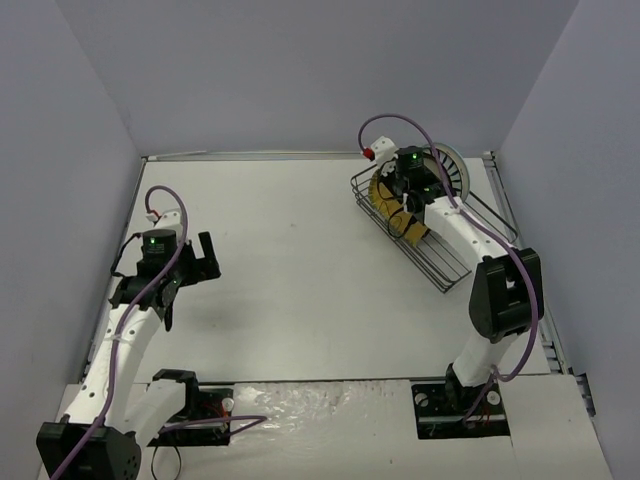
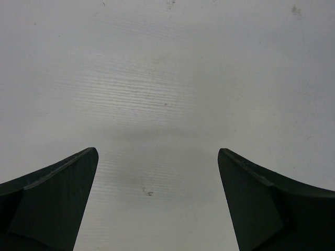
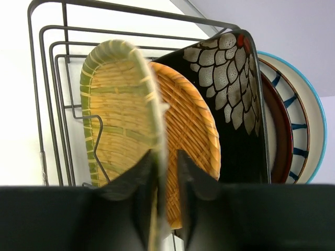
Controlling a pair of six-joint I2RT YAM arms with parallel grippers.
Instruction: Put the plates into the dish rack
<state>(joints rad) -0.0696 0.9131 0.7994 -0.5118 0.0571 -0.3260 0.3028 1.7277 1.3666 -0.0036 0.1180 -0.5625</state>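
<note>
As it hangs over the table [image 1: 300,290], left hand [image 1: 207,260]: spread wide, holds nothing, sits near the table's left edge, well apart from the rack.
Left wrist view: two dark fingers [image 2: 52,204] far apart, only bare white table between and beyond them.
Right arm: rises from its base at the near right and reaches out over the rack.
Dish rack [image 1: 455,272]: dark wire basket on the far right of the table, set at an angle, long side running near-right to far-left. Near end is bare wire; the plates are bunched at the far end.
Right hand [image 3: 167,157]: narrow, down among the plates, one finger on each side of the yellow plate's rim, closed on it as far as the wrist view shows.
Yellow plate [image 3: 118,104]: woven look, yellow-green bands, standing on edge in the rack, nearest of the row.
Orange plate [image 3: 191,125]: woven look, on edge just behind the yellow one; cannot tell if they touch.
Black floral plate [image 3: 235,94]: square, pale petal pattern, on edge behind the orange one.
Red-rimmed plate [image 3: 277,141]: only a dark red arc shows past the black one.
Striped plate [image 3: 301,125]: pale, dark radial stripes, blue edge, last in the row at the rack's far end.
</note>
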